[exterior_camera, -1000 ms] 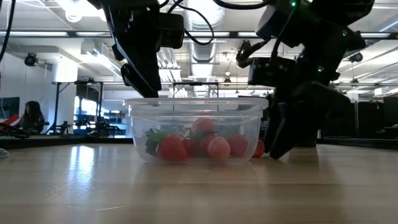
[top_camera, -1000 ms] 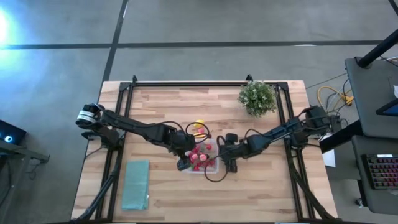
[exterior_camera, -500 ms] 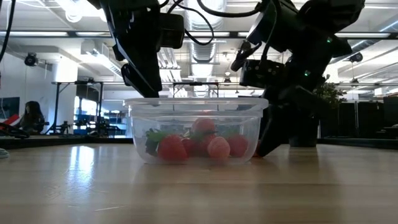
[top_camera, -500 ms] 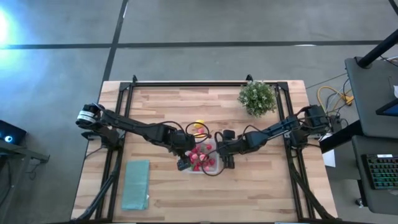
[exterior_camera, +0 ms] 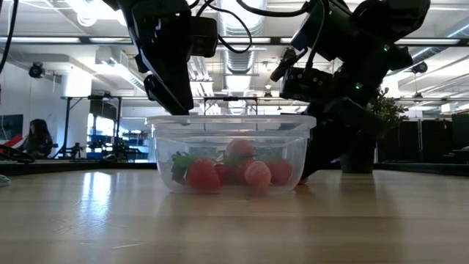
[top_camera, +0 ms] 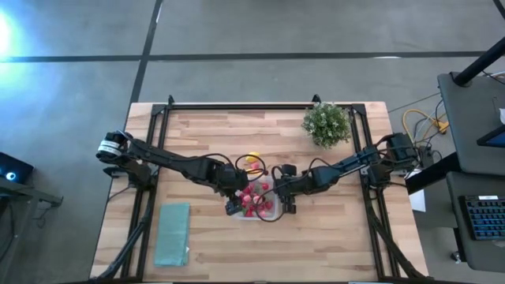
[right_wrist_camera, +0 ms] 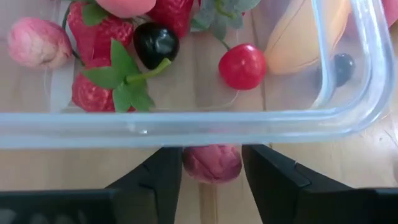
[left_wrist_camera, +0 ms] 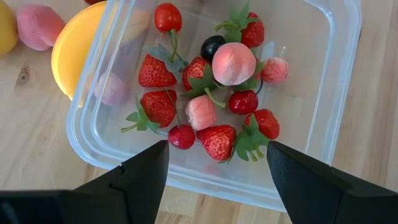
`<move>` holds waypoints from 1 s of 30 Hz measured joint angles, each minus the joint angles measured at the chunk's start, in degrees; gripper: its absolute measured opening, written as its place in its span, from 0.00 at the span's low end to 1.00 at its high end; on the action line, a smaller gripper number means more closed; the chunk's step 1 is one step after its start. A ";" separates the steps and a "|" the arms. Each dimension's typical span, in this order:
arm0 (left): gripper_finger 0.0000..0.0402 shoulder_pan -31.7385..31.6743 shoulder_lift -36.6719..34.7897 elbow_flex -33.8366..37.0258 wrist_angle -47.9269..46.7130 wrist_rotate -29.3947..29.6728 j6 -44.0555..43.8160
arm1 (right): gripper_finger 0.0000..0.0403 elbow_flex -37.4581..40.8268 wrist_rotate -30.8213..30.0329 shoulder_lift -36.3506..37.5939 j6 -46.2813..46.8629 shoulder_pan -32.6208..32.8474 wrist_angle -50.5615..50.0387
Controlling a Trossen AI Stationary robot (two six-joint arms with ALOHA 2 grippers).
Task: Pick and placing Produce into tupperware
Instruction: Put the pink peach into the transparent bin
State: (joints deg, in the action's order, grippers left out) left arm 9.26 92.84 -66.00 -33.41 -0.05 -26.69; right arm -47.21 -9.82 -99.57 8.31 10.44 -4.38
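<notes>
A pink fruit piece (right_wrist_camera: 211,163) is seen on the worktop (top_camera: 331,237) right against the tupperware (top_camera: 258,213) wall, flanked by the right gripper (right_wrist_camera: 211,180) fingers; whether it is pinched cannot be told. Strawberries (left_wrist_camera: 158,107) are heaped inside the box, near mid-worktop. Above it the left gripper (left_wrist_camera: 214,165) is held spread, nothing grasped.

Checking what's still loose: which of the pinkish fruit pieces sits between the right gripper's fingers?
The dark pink piece outside the tupperware, on the table against its wall, between the right gripper's fingers; most of the other pink ones lie inside.
</notes>
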 joint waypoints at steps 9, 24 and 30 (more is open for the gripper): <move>0.64 -0.09 0.00 0.00 0.04 -0.01 0.01 | 0.27 1.45 0.02 0.00 0.66 0.02 0.24; 0.64 -0.17 0.00 -0.07 1.45 -0.05 -0.03 | 0.24 -4.04 -0.12 10.83 5.25 0.77 -14.52; 0.64 -0.17 -0.59 -0.09 2.46 -0.13 -1.61 | 0.24 -7.40 5.34 15.22 6.04 1.05 -13.30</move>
State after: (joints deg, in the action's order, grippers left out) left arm 9.08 92.25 -66.08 -30.95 -0.18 -28.30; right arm -54.61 -4.48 -84.35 14.35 11.49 -17.68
